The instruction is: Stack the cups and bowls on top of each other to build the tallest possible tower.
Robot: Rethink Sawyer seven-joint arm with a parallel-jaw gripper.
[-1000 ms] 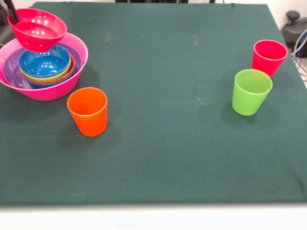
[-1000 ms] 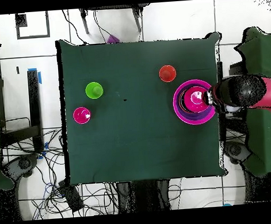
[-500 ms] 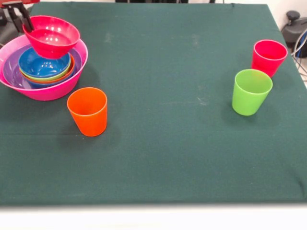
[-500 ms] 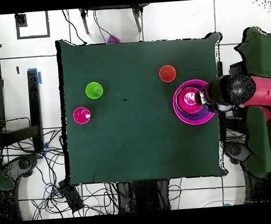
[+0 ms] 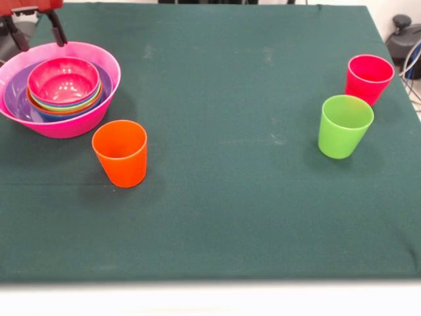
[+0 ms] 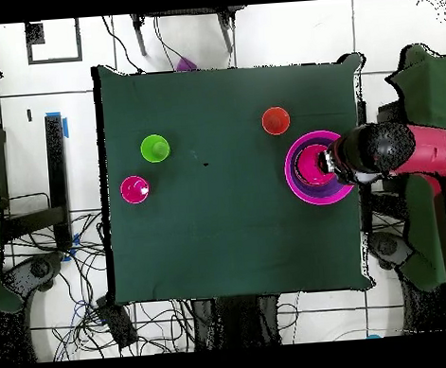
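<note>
Red-pink bowl, held above the stack a second ago, is now seated on top of the tower at the middle of the table's side edge, and the gripper is spread empty just behind it. Bowl stacking is judged finished; three cups are counted loose: orange, lime green, red-pink.

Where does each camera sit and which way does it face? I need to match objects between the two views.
Front view: across the table, facing the robot; only the open gripper shows, above the tower.
Overhead view: above the table, looking straight down; the red arm reaches over the tower.
Shared: tower, orange cup, green cup, red-pink cup.
</note>
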